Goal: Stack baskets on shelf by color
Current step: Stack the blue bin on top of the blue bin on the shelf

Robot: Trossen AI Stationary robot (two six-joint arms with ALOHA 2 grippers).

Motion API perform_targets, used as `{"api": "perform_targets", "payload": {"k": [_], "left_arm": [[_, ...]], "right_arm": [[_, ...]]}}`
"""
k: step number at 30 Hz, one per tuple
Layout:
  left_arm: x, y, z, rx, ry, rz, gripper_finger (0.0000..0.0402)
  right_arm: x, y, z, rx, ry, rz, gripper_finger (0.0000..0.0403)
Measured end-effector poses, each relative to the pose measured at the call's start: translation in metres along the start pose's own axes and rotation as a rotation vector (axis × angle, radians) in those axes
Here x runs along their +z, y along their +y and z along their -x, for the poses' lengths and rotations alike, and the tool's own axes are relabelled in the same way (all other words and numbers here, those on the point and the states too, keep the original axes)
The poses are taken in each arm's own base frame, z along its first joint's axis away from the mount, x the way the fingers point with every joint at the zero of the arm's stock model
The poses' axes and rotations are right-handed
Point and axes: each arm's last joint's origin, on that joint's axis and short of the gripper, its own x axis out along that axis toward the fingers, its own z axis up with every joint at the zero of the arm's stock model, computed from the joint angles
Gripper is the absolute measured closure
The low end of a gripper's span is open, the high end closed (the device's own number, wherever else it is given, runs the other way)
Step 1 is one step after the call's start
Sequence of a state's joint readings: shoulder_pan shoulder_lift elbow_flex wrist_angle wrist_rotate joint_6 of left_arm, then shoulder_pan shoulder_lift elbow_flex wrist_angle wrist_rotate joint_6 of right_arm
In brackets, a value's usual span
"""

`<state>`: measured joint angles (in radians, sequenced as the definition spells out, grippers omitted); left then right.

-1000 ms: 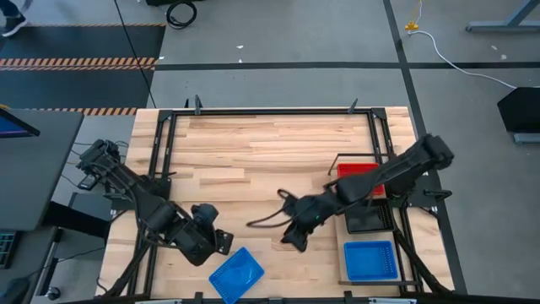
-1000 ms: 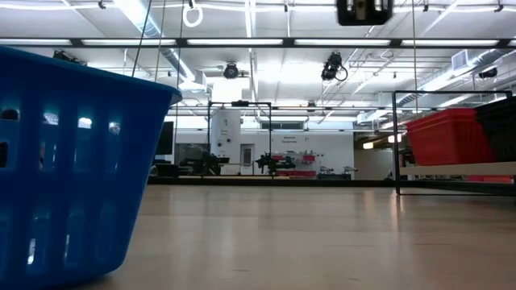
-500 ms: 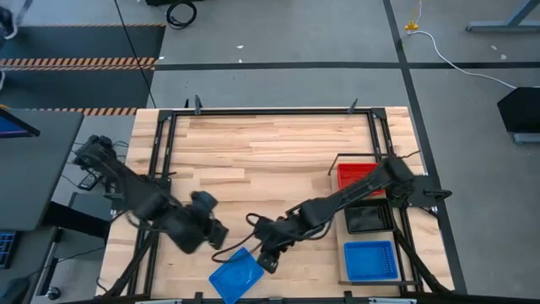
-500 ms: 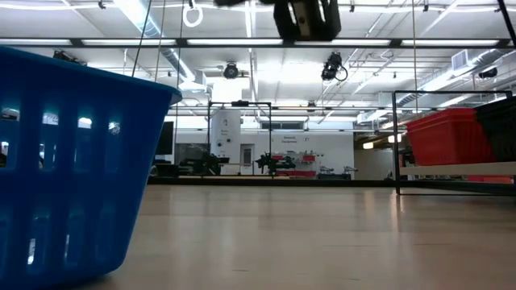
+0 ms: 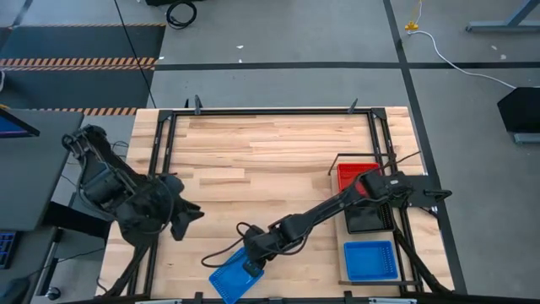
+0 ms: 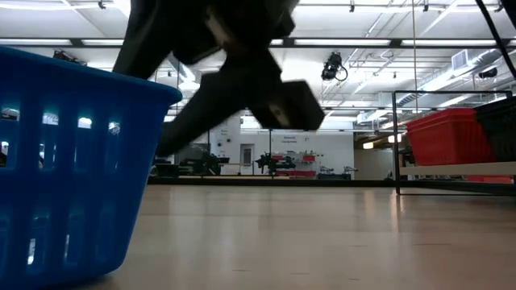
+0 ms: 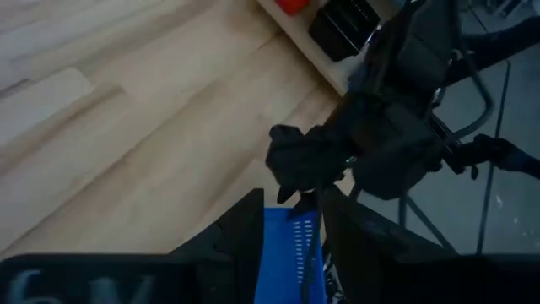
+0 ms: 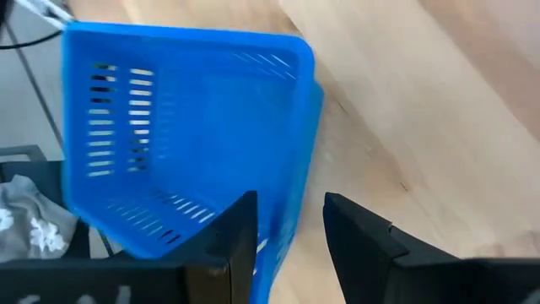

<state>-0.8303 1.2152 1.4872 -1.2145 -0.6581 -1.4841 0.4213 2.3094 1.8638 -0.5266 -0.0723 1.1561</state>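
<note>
A blue basket (image 5: 229, 277) stands on its bottom on the table near the near edge; it also shows in the right wrist view (image 8: 186, 127) and the low view (image 6: 64, 161). My right gripper (image 5: 253, 263) is open at the basket's right end, one finger on each side of its end wall (image 8: 291, 203). My left gripper (image 5: 187, 215) is open and empty, to the left of and beyond the basket. The shelf (image 5: 369, 237) at the table's right holds a red basket (image 5: 357, 177), a black basket (image 5: 369, 218) and a blue basket (image 5: 371, 260). My right gripper comes slanting down from the table's right with its fingers (image 8: 236, 241) astride the blue basket's end wall. I cannot tell whether they touch it. The basket rests on the table.
A black wire frame (image 5: 253, 111) runs round the tabletop. Bare wood (image 5: 270, 160) lies across the middle and far part of the table. The low view shows the shelf's red basket (image 6: 447, 137) and black basket (image 6: 500, 129) at the right.
My right gripper has swept from the table's middle toward the left and near edge and come down to the blue basket. My left gripper has drawn away from the basket toward the table's left and far side. The basket has stayed where it was.
</note>
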Motion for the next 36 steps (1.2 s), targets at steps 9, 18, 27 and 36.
{"api": "perform_targets", "payload": {"k": [9,18,27,36], "left_arm": [[-0.008,-0.004,0.005,-0.046,0.037,-0.050,0.0271],[-0.015,-0.007,0.005,-0.057,0.030,-0.043,0.0271],[-0.025,-0.014,-0.004,-0.033,0.017,-0.039,0.0271],[-0.033,-0.020,-0.017,0.011,-0.059,-0.071,0.0271]], "right_arm": [[0.003,-0.007,-0.015,-0.027,0.018,-0.039,0.0267],[0.016,-0.013,-0.008,-0.004,0.087,0.007,0.0386],[0.036,-0.025,0.055,-0.078,0.216,0.095,0.0395],[0.020,-0.032,0.190,-0.384,0.010,-0.057,0.0380]]}}
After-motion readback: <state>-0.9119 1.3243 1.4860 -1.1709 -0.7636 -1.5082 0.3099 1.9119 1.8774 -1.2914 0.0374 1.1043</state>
